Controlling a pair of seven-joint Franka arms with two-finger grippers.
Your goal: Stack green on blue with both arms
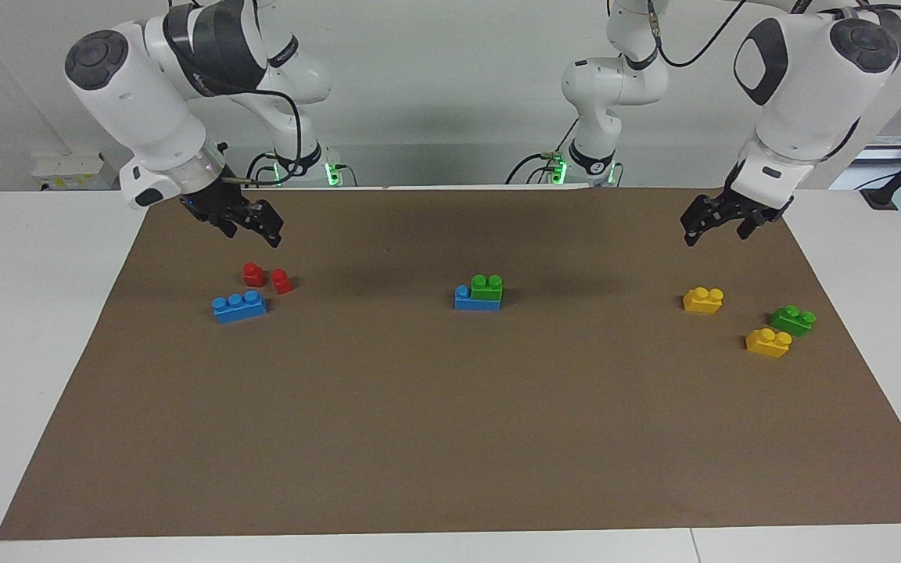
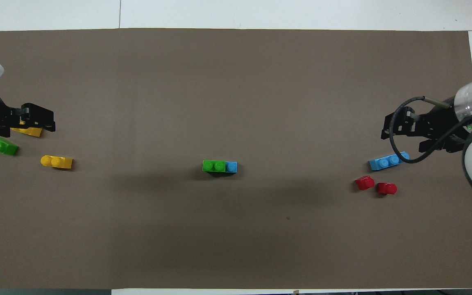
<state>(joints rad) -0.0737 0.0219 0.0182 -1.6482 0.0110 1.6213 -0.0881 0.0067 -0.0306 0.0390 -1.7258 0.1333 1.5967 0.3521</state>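
The green brick sits on the blue brick in the middle of the mat, flush with one end, so one blue stud shows bare. The overhead view gives the same pair, green covering two studs of blue. No gripper touches them. My left gripper hangs open and empty over the mat at the left arm's end, above a yellow brick. My right gripper hangs open and empty over the mat at the right arm's end, above a blue brick.
At the right arm's end lie a second blue brick and two red bricks. At the left arm's end lie another yellow brick and a darker green brick. A brown mat covers the table.
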